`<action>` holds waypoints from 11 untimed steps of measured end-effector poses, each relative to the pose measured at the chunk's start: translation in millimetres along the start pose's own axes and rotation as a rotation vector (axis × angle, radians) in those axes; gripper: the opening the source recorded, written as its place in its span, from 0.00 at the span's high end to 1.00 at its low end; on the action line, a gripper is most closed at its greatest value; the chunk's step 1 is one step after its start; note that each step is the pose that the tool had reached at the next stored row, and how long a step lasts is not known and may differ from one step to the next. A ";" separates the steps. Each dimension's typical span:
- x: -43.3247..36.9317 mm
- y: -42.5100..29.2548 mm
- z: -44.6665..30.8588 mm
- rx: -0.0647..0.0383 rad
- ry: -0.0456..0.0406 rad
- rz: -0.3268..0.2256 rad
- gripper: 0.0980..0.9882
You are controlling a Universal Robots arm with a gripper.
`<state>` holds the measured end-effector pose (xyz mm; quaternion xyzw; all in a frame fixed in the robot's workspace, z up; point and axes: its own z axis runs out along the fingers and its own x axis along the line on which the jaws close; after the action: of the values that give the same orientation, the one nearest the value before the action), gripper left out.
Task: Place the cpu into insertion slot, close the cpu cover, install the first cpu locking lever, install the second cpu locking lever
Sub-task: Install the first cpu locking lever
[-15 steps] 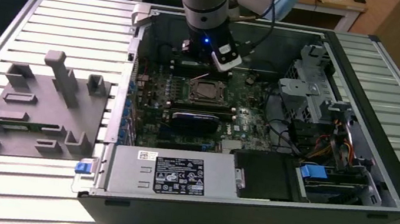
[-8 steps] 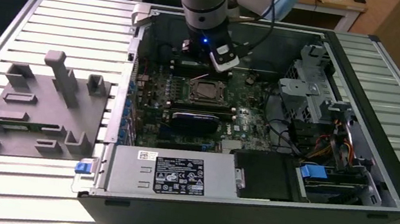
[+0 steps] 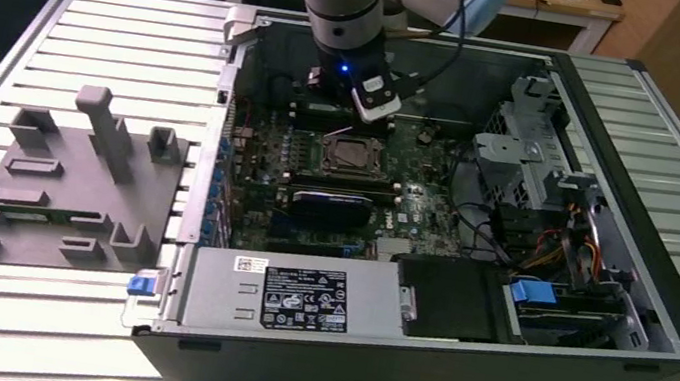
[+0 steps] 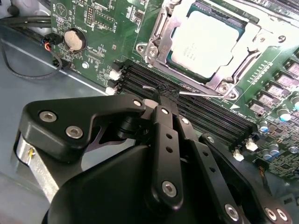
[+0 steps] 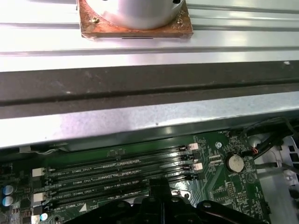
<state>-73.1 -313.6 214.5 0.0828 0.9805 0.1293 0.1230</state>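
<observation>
Gripper (image 4: 161,97) jaws together over memory slots (image 4: 210,114), tips at thin locking lever (image 4: 196,93) beside cpu (image 4: 205,44) seated under closed cpu cover (image 4: 159,37).

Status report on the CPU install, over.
Gripper shut, tips at the memory slots. Cpu seated, cpu cover down over it. Thin lever rod lying at the tips.

The cpu cover (image 4: 161,35) lies around the cpu (image 4: 203,39).
</observation>
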 end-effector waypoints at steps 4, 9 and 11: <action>1.1 0.9 1.1 0.003 -0.0041 0.014 1.00; 1.3 0.7 1.6 -0.002 -0.0038 0.017 1.00; 1.4 0.6 2.2 -0.002 -0.0041 0.018 1.00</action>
<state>-73.8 -312.3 212.3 0.0918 0.9793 0.1315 0.1239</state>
